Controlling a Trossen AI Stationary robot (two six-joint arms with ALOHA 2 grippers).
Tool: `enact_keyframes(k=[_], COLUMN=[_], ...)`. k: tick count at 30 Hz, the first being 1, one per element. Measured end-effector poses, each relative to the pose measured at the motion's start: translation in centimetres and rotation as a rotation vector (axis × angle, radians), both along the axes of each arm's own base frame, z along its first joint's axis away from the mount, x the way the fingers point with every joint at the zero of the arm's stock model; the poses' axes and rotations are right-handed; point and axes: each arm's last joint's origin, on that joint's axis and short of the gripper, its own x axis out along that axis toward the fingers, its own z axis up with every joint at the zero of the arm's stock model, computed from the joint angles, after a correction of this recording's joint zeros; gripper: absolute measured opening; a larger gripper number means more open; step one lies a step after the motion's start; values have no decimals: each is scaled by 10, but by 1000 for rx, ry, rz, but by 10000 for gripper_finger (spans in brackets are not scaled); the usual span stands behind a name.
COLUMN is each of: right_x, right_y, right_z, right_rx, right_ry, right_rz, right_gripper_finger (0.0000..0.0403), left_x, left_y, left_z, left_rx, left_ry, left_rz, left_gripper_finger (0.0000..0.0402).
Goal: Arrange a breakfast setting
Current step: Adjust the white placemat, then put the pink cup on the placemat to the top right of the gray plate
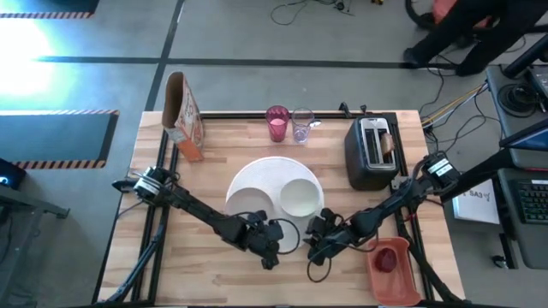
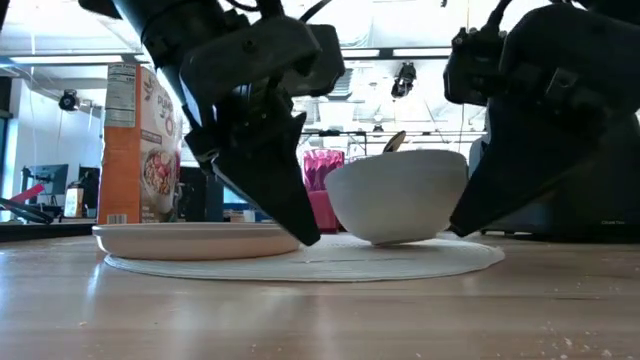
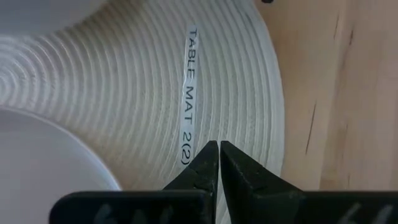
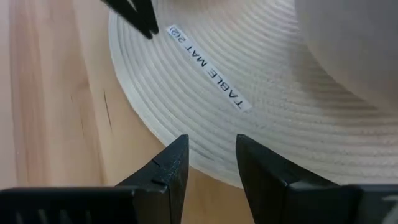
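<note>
On the wooden table lies one round white mat, ribbed, with a strip reading "TABLE MAT 2(2)". On it sit one small white plate and one white bowl, side by side. Behind stand a toaster, a cereal box, a pink cup and a clear glass. An orange tray holds something red. The left gripper, fingers together, touches the mat's edge; the right gripper, fingers apart, hovers at that edge, holding nothing.
</note>
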Motion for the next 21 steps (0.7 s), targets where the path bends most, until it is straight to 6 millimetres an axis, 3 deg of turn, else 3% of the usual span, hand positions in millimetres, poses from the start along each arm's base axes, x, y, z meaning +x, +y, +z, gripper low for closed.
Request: enact_keyframes(k=[8,15,21], right_x=[4,4,-10], right_y=[4,5,-3], right_z=[15,50,70], right_rx=[-30,-108,-145], right_ry=[108,205,266], right_rz=[46,75,69], right_gripper_finger=[123,123,123], left_x=[6,10,1], left_y=[-2,-5,-7], left_z=[16,39,58], left_rx=[58,131,156], left_ry=[7,12,4], left_rz=[-32,-32,-35], left_gripper_finger=[0,0,0])
